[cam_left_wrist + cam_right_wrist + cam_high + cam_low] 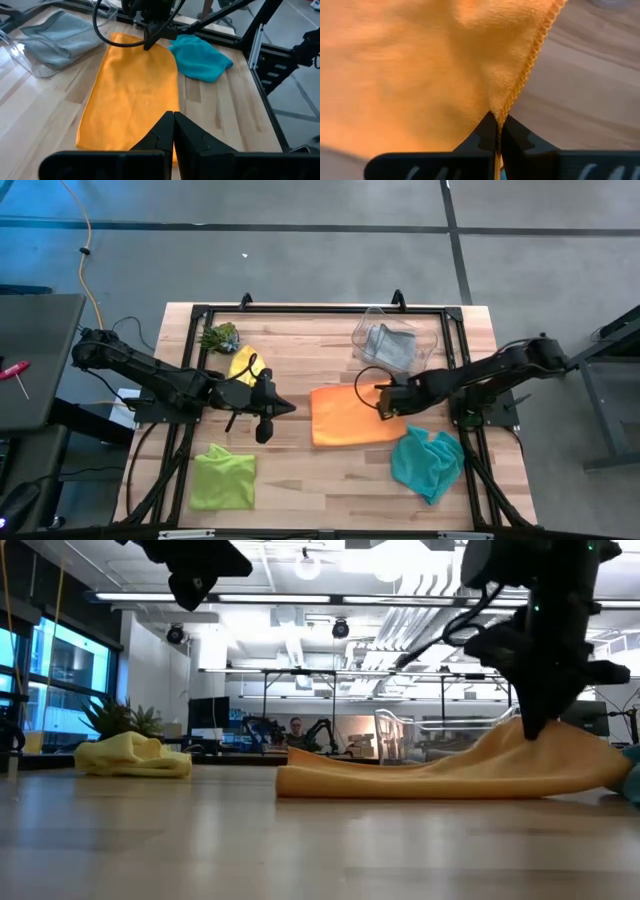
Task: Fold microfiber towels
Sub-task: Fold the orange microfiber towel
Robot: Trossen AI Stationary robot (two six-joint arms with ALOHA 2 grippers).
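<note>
The orange towel lies spread at the table's middle, with its right side raised. My right gripper is shut on its right edge. My left gripper is shut and empty, held above the table just left of the orange towel. The yellow towel lies crumpled at the far left. The lime green towel lies at the near left. The teal towel lies crumpled at the near right. The grey towel lies inside a clear bin. My right gripper pinches the orange towel's stitched hem between its two fingers, on the towel's right edge, about midway along it. The fingers point almost straight down. The held edge is lifted a little, and the towel slopes down to its left part, which lies on the table.
A small green spiky plant stands at the far left corner. The clear plastic bin stands at the far edge, right of the middle. A black frame runs around the table. Bare wood shows at the near middle.
</note>
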